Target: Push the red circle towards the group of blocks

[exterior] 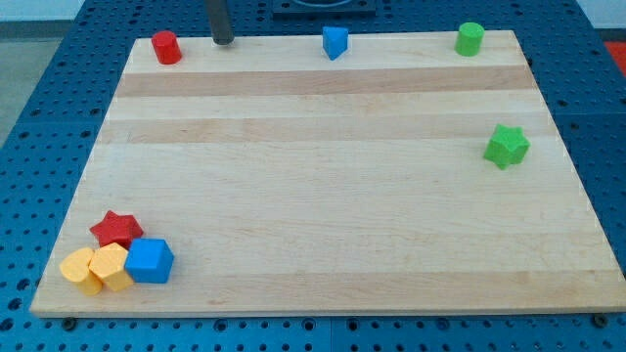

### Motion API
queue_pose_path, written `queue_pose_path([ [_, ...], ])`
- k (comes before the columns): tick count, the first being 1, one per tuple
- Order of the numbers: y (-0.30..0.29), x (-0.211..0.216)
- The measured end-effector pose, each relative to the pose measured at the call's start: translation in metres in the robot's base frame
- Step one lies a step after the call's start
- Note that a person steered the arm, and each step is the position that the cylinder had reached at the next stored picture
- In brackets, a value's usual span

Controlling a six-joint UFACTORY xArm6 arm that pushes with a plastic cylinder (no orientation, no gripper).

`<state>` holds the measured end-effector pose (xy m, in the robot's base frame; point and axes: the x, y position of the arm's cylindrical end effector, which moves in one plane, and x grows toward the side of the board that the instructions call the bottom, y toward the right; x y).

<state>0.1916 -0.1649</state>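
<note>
End effector here is just a dark rod, no jaws, so nothing to open or close & it holds nothing. My tip (pixel 223 42) sits at the counter's (pixel 323 196) top edge, touching no block.

Nearest thing: red circle (pixel 166 47), just to the view's left of my tip, small gap between, same top-edge strip. Looks like a short red cylinder, upright, glossy, flat round top, alone in the top-left corner.

Judgement: tip is to the circle's right, but the group lies far below & slightly left of it, so this spot isn't yet behind the circle for a downward push; prob. needs to get above it first, w/ little counter left up there.

Further out, to my tip's right along the top edge: blue block (pixel 335 42), shape unclear, then green cylinder (pixel 469 38) near the top-right corner. Green star (pixel 507 146) lower, far right.

Also far off: the group, well below & left of my tip at the bottom-left corner: red star (pixel 116 229), blue cube (pixel 150 260), two yellow blocks (pixel 98 268), all bunched touching.
</note>
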Motion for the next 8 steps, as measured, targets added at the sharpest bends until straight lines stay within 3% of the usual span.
queue_pose_path([
  [3,-0.063,0.000],
  [7,-0.098,0.002],
  [8,-0.100,0.020],
])
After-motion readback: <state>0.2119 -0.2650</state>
